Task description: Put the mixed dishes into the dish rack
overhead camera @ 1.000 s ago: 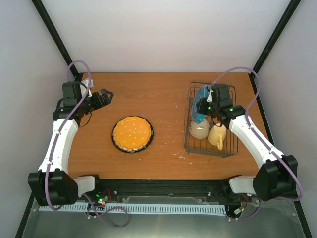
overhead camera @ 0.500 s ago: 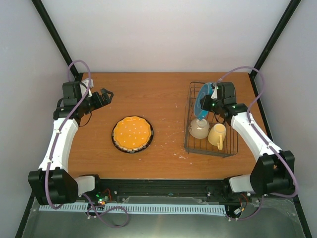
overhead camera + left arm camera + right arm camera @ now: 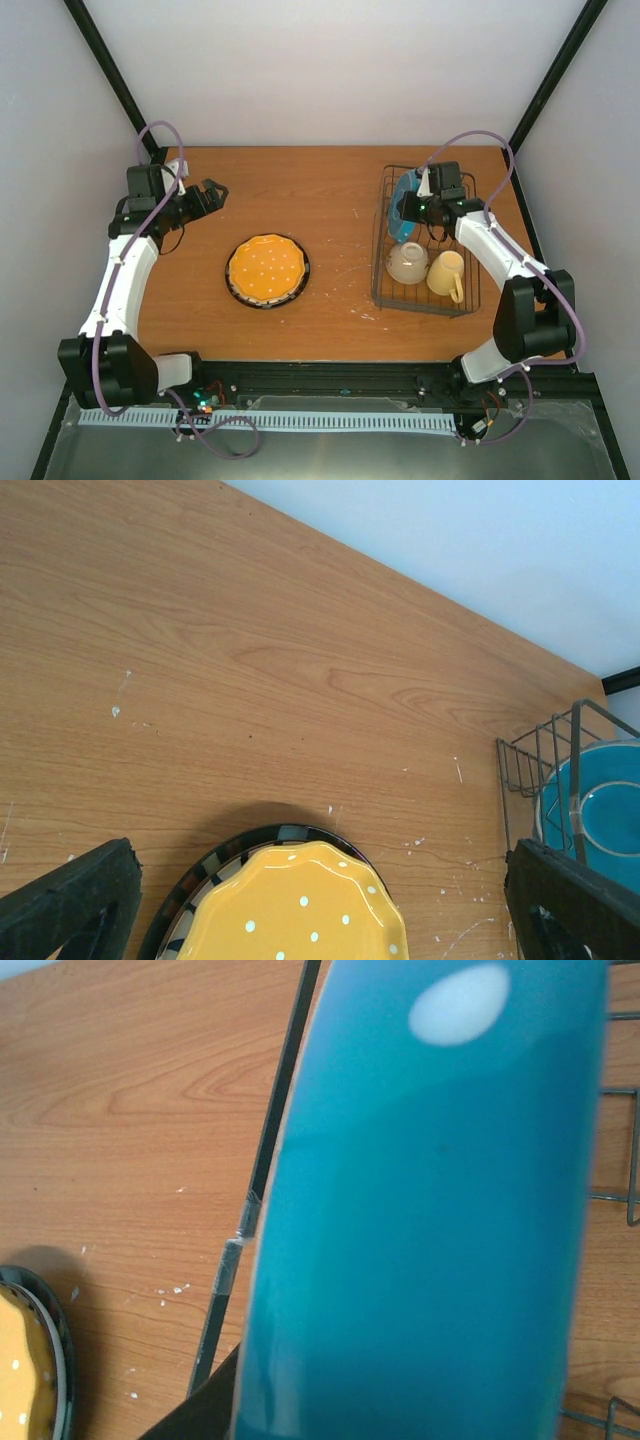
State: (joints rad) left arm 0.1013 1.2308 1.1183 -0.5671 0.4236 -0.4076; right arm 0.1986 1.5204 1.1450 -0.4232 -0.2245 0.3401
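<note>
This is looking like a robotics lab test cell rather than a home kitchen. Plain white wall panels (image 3: 330, 70) are boxing in the work area on 3 sides, and 2 slanted black metal struts (image 3: 113, 75) are framing the back corners. 2 white-and-black jointed robot arms (image 3: 120, 280) are standing bolted at the near edge of a bare orange-brown wooden table (image 3: 330, 190), whose scuffed top is carrying white flecks. Loose lilac cables (image 3: 160, 125) are looping over the arms. Along the front, a black mounting rail (image 3: 330, 375), a small circuit board with lit green and red lights (image 3: 205, 400), a white slotted cable duct (image 3: 300, 422) and a grey sheet-metal ledge (image 3: 330, 455) are lying exposed.
</note>
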